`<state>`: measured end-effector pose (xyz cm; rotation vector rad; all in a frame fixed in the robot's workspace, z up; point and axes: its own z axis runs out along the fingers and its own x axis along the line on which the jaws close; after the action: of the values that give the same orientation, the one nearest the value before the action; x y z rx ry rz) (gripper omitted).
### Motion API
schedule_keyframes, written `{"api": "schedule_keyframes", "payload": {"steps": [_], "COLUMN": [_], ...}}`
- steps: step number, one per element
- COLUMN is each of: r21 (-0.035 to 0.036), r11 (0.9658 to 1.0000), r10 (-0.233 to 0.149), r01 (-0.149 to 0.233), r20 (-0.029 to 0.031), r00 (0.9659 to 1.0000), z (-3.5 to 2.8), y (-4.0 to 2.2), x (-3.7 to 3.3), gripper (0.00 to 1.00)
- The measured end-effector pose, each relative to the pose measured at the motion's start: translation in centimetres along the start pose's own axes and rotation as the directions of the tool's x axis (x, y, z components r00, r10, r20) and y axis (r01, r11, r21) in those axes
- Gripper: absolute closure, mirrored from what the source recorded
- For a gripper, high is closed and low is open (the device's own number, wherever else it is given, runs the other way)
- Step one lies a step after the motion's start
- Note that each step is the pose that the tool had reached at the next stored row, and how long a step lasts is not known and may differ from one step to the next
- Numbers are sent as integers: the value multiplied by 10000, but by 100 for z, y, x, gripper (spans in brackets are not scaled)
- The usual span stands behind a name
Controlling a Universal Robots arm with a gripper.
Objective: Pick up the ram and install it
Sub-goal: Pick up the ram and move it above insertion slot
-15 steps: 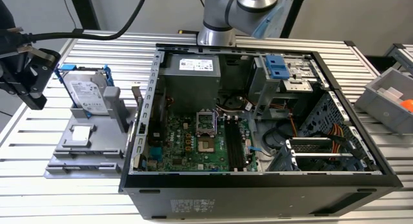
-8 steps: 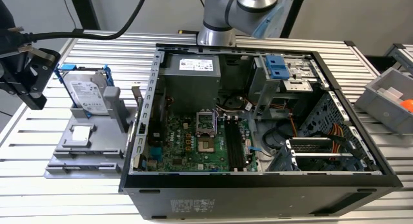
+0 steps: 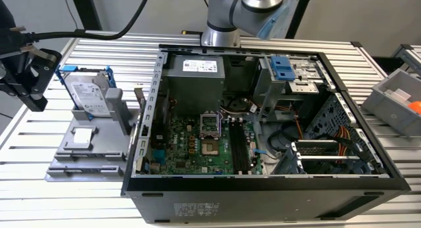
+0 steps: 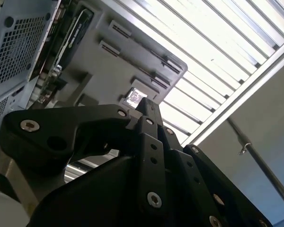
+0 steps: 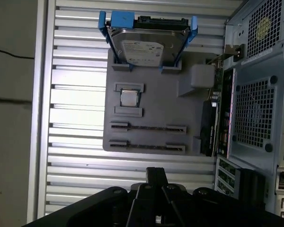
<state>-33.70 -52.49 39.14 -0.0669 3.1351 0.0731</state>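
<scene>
Beside the grey tray [image 5: 156, 109] — hard drive [image 5: 144, 47] propped at its end — the tool [image 5: 156, 172] hangs pressed together

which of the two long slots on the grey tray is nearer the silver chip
The slot beside the silver chip; the other slot runs along the tray edge.

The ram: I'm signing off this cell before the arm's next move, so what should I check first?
1. Ram located: ok, probably one of two thin dark strips edge-on in the tray.
2. Tool apart from tray and case: ok.
3. Case side open: ok.
4. Memory slots on the motherboard free: ok, they look empty.
5. Hard drive clear of the strips: ok, propped at the tray's other end.
</scene>
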Motion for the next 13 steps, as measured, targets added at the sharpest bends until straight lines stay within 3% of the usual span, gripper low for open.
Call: {"api": "schedule_keyframes", "payload": {"steps": [5,9,11,13], "r21": [-1,-5,-8,-19], "r11": [10000,9975,9944,9814], "r10": [-81,-706,-1059,-1919], "r01": [81,706,1059,1919], "r20": [-4,-32,-45,-81], "r00": [10000,9975,9944,9814], "z": [0,0,0,0], "y": [0,0,0,0], "x": [0,0,0,0], "gripper": [100,100,100,100]}}
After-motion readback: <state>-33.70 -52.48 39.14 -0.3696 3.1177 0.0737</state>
